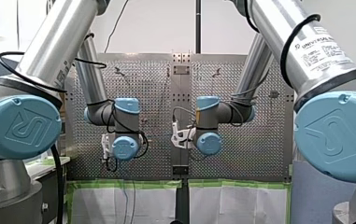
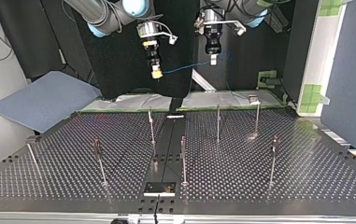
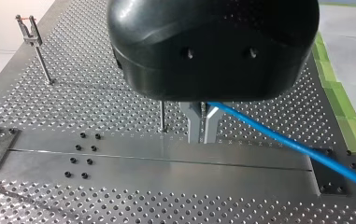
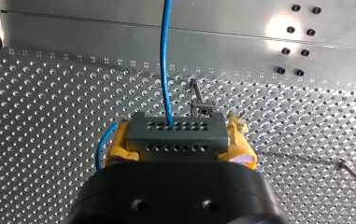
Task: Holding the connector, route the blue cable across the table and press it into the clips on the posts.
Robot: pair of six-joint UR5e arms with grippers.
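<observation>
High over the table, my right gripper point(image 2: 156, 73) hangs at the top view's left and my left gripper point(image 2: 213, 59) at its right. The blue cable point(image 2: 180, 70) spans the gap between them. In the right wrist view my right gripper point(image 4: 178, 142) is shut with yellow pads point(image 4: 115, 144) on a grey connector point(image 4: 175, 127), from which the blue cable point(image 4: 165, 60) runs ahead. In the left wrist view my left gripper point(image 3: 202, 137) has its metal fingers shut on the blue cable point(image 3: 278, 137), which trails off to one side. Thin posts point(image 2: 151, 126) with clips stand on the perforated table point(image 2: 259, 177).
Several more posts point(image 2: 217, 122) point(image 2: 274, 158) point(image 2: 98, 161) are spread over the table. A small plate point(image 2: 159, 188) sits on the centre rail at the near edge. A grey-blue board point(image 2: 45, 100) lies at the top view's left. Green-taped white sheets point(image 2: 227, 99) line the far edge.
</observation>
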